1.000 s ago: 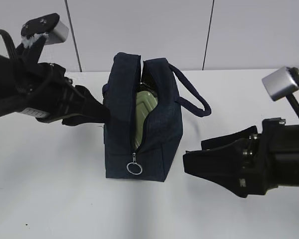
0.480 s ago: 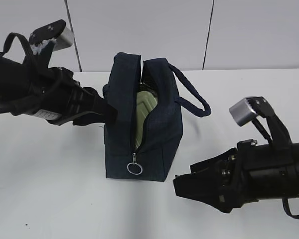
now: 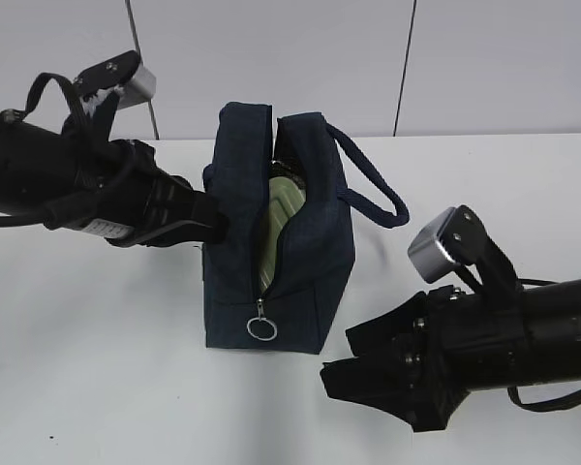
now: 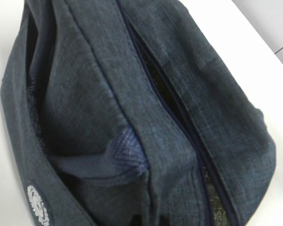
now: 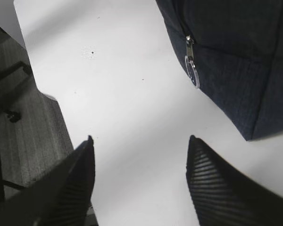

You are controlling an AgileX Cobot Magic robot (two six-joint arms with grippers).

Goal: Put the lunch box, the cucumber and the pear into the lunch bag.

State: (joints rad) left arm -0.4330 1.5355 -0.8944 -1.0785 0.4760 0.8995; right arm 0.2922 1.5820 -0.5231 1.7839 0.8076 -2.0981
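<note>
The navy lunch bag (image 3: 315,262) stands mid-table with its top zipper partly open. The sage-green lunch box (image 3: 279,218) shows inside the gap. The silver ring pull (image 3: 261,329) hangs at the near end. My left gripper (image 3: 213,225) presses on the bag's left wall, and the left wrist view shows bag fabric (image 4: 179,70) pinched at the jaw tips (image 4: 146,222). My right gripper (image 3: 339,358) is open and empty, low over the table in front of the bag's right corner. The right wrist view shows its spread fingers (image 5: 80,179) below the ring pull (image 5: 192,75). The cucumber and pear are out of view.
The bag's loop handle (image 3: 378,189) hangs out to the right. The white table (image 3: 97,368) runs to a grey wall behind. In the right wrist view the table's edge lies close to the left finger, with floor (image 5: 19,132) beyond it.
My right arm has swung down and left, from beside the bag to low in front of its right corner. My left arm has shifted slightly right against the bag.
</note>
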